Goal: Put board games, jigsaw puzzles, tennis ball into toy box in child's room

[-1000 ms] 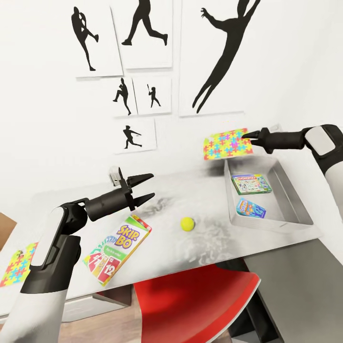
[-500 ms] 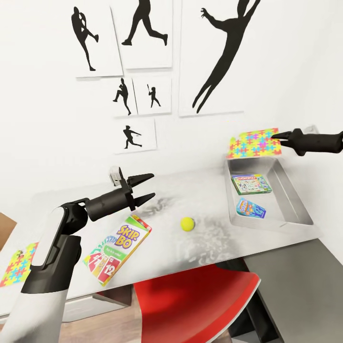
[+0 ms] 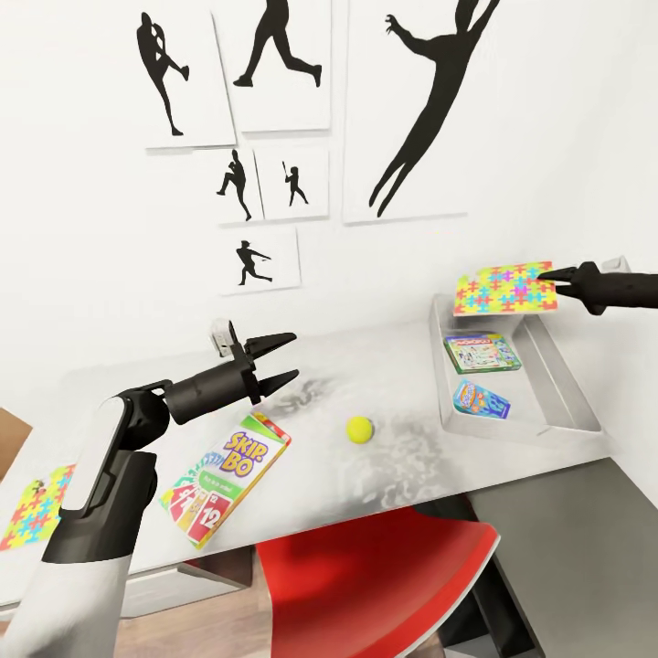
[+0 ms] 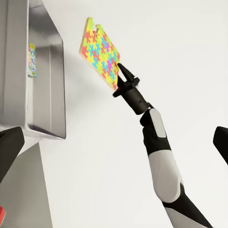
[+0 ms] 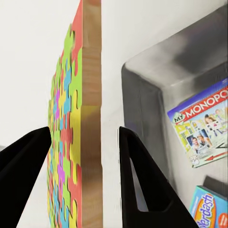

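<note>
My right gripper (image 3: 557, 274) is shut on the edge of a jigsaw puzzle (image 3: 505, 289), held in the air over the far end of the toy box (image 3: 554, 370). The right wrist view has the puzzle (image 5: 80, 142) clamped between both fingers (image 5: 137, 180). In the toy box lie a green-edged board game (image 3: 482, 353) and a smaller blue one (image 3: 481, 398). The tennis ball (image 3: 359, 429) rests mid-table. The SKIP-BO board game (image 3: 227, 476) lies near the table's front edge. My left gripper (image 3: 283, 358) hangs open just above and behind it, holding nothing. A second jigsaw puzzle (image 3: 35, 507) lies far left.
The light-grey table (image 3: 384, 366) stands against a white wall with black athlete prints (image 3: 274, 64). A red chair (image 3: 375, 585) is tucked under the table's front edge. A darker, lower surface (image 3: 567, 539) adjoins at the right.
My right gripper has carried the puzzle to the right, from left of the toy box's far corner to above its far end. The left arm has stayed still.
</note>
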You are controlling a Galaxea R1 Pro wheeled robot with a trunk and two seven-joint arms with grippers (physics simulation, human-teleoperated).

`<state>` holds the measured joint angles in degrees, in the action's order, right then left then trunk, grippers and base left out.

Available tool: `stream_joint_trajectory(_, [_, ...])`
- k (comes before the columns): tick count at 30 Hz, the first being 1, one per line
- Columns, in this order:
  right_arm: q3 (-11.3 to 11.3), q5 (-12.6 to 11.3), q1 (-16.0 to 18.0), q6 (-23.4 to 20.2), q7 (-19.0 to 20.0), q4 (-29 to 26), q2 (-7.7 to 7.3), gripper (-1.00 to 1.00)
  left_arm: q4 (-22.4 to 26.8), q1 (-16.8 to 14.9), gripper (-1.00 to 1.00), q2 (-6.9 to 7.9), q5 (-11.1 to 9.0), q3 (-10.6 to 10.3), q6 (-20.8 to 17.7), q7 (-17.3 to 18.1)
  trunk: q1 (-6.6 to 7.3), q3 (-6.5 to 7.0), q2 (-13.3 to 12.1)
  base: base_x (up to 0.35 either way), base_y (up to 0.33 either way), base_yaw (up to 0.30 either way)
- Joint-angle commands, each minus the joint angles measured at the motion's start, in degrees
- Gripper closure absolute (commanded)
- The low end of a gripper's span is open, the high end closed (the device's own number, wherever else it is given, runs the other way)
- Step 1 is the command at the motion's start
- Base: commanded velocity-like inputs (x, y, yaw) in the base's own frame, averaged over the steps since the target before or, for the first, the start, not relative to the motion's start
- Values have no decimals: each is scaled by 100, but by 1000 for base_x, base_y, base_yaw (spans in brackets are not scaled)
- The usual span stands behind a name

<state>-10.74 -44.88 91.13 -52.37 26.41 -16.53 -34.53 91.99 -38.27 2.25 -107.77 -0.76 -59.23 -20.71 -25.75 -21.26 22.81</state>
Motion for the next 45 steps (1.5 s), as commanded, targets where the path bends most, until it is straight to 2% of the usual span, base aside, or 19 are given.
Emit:
stream_joint_trajectory(1, [-19, 25, -4, 3, 55, 28, -9, 100, 3, -5, -100, 1, -60, -3, -1, -58, -3, -12, 11, 0, 0, 0])
stream_joint_trajectory(7, [-17, 24, -39, 136, 31, 113, -33, 100, -1, -40, -100, -14, -62, -13, 7, -79, -3, -47, 11, 0, 0, 0])
stream_joint_trajectory(9, [-14, 24, -44, 181, 22, 147, -34, 100, -2, -153, -100, -14, -63, -22, 20, -119, -3, -63, 11, 0, 0, 0])
stream_joint_trajectory(13, [-8, 8, -44, 229, 12, 190, -27, 100, -44, -767, -100, 8, -120, -44, 35, -315, -3, -97, 11, 0, 0, 0])
stream_joint_trajectory(18, [11, -50, -43, 255, 4, 210, -25, 100, -382, -1486, -100, -15, -232, -51, 45, -795, -3, -142, 11, 0, 0, 0])
stream_joint_trajectory(19, [11, -50, -43, 255, 4, 210, -25, 100, -382, -1486, -100, -15, -232, -51, 45, -795, -3, -151, 11, 0, 0, 0])
stream_joint_trajectory(22, [72, -64, -43, 263, 2, 215, -24, 100, -649, -1869, -100, -88, -349, -58, 51, -1027, -3, -178, 11, 0, 0, 0])
stream_joint_trajectory(25, [131, -69, -43, 267, 3, 218, -22, 100, -794, -2096, -100, -152, -430, -61, 53, -1178, -3, -206, 11, 0, 0, 0])
stream_joint_trajectory(33, [184, -76, -48, 270, 4, 220, -33, 100, -924, -2298, -100, -205, -499, -57, 52, -1319, -3, -280, 11, 0, 0, 0])
stream_joint_trajectory(45, [223, -81, -44, 271, 4, 212, -50, 100, -1019, -2364, -100, -221, -578, -25, 58, -1354, -3, -391, 11, 0, 0, 0])
